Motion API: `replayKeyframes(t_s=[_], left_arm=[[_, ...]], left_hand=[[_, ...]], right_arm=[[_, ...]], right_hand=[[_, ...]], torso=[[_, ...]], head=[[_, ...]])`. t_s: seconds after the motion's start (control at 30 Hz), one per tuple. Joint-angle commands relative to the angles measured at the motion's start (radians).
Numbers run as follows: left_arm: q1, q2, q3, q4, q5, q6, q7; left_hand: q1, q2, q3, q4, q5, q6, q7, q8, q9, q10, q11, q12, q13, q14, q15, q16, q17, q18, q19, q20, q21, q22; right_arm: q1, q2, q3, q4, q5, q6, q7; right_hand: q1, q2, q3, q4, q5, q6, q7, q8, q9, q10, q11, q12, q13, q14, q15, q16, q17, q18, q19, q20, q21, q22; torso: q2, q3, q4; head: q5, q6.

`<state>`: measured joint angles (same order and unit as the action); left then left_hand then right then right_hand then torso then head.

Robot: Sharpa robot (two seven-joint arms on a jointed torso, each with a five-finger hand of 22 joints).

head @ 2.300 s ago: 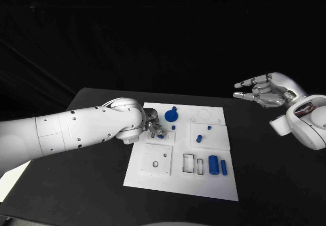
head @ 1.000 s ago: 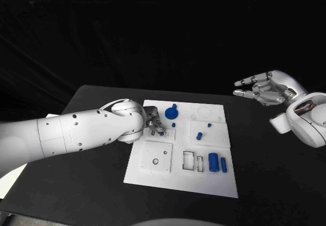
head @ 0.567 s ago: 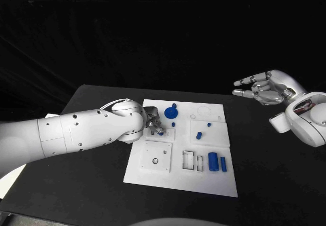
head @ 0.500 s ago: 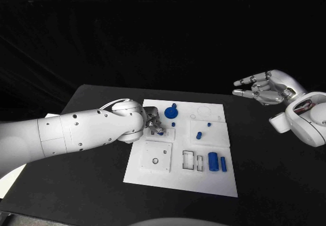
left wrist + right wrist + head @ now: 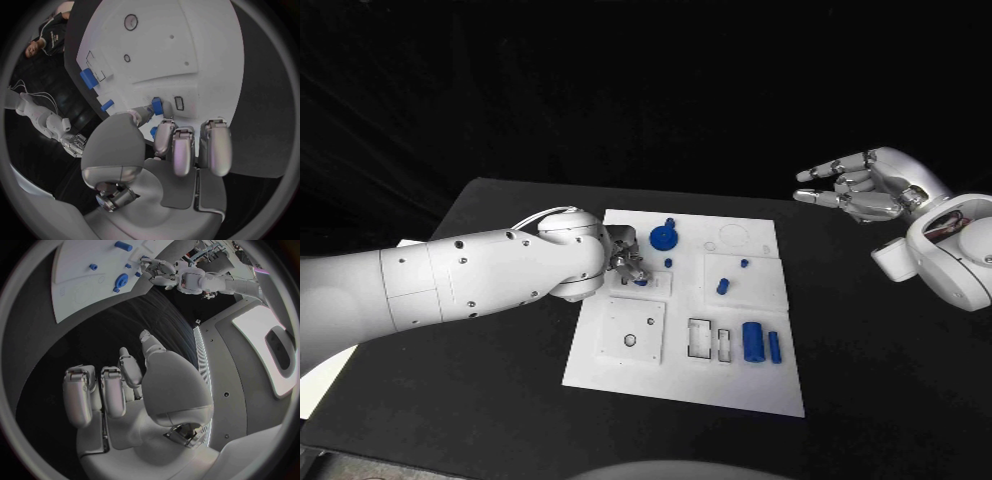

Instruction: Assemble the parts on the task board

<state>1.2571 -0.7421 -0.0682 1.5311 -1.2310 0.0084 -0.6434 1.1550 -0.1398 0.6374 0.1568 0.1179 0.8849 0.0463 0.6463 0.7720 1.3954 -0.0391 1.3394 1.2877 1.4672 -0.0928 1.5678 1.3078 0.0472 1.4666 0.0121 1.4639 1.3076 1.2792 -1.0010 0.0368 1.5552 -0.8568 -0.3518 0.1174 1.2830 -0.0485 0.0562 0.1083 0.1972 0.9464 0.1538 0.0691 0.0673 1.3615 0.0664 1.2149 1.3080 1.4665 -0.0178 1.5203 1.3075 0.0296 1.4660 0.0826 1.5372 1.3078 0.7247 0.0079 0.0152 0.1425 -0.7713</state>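
The white task board (image 5: 678,375) lies mid-table. My left hand (image 5: 620,265) hovers low over its upper-left corner and pinches a small blue part (image 5: 157,106) between thumb and a fingertip, right above a small rectangular slot (image 5: 179,103). On the board stand a round blue piece (image 5: 662,238), two small blue pegs (image 5: 669,264) (image 5: 744,265), a short blue piece (image 5: 723,287), a blue cylinder (image 5: 753,346) and a thin blue bar (image 5: 775,348). My right hand (image 5: 865,190) is raised off to the board's right, fingers apart, holding nothing.
Two empty rectangular slots (image 5: 700,342) (image 5: 724,346) lie left of the cylinder. A square inset plate (image 5: 632,335) with a round hole sits at the board's lower left. Black table (image 5: 488,380) surrounds the board on all sides.
My left hand has stayed over the board's upper-left corner with the small blue part, shifting only slightly. The right hand has held still in the air.
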Motion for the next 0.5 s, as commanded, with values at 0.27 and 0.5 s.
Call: replayKeyframes(t_s=[0.27, 0.5], left_arm=[[-0.003, 0.005, -0.003, -0.012, 0.004, 0.039, -0.004], [-0.003, 0.015, -0.003, -0.025, 0.008, 0.051, -0.005]], left_hand=[[-0.041, -0.007, 0.04, -0.083, -0.01, 0.034, -0.026, 0.013, 0.006, 0.013, -0.008, 0.009, 0.004, 0.104, -0.011, 0.003, 0.263, -0.008, 0.044, -0.005, 0.0, 0.069], [-0.076, -0.008, -0.032, -0.051, -0.01, 0.048, -0.03, 0.013, 0.007, 0.015, -0.012, 0.012, 0.007, 0.104, -0.015, 0.003, 0.263, -0.008, 0.043, -0.01, -0.002, 0.068]], right_arm=[[-0.001, 0.0, 0.0, 0.002, 0.0, 0.01, 0.006], [-0.001, -0.001, 0.0, 0.004, 0.0, 0.01, 0.007]], right_hand=[[-0.006, 0.007, -0.003, 0.003, 0.005, 0.009, 0.0, 0.003, 0.001, -0.007, 0.0, -0.004, 0.005, 0.083, 0.006, -0.006, 0.179, -0.015, 0.08, 0.006, 0.0, 0.197], [-0.006, 0.007, -0.004, 0.003, 0.005, 0.009, 0.0, 0.003, 0.001, -0.008, 0.0, -0.004, 0.004, 0.083, 0.006, -0.006, 0.178, -0.015, 0.08, 0.006, 0.0, 0.195]], torso=[[0.001, 0.001, -0.0011], [0.001, 0.0008, -0.001]], head=[[0.004, 0.0], [0.003, -0.001]])
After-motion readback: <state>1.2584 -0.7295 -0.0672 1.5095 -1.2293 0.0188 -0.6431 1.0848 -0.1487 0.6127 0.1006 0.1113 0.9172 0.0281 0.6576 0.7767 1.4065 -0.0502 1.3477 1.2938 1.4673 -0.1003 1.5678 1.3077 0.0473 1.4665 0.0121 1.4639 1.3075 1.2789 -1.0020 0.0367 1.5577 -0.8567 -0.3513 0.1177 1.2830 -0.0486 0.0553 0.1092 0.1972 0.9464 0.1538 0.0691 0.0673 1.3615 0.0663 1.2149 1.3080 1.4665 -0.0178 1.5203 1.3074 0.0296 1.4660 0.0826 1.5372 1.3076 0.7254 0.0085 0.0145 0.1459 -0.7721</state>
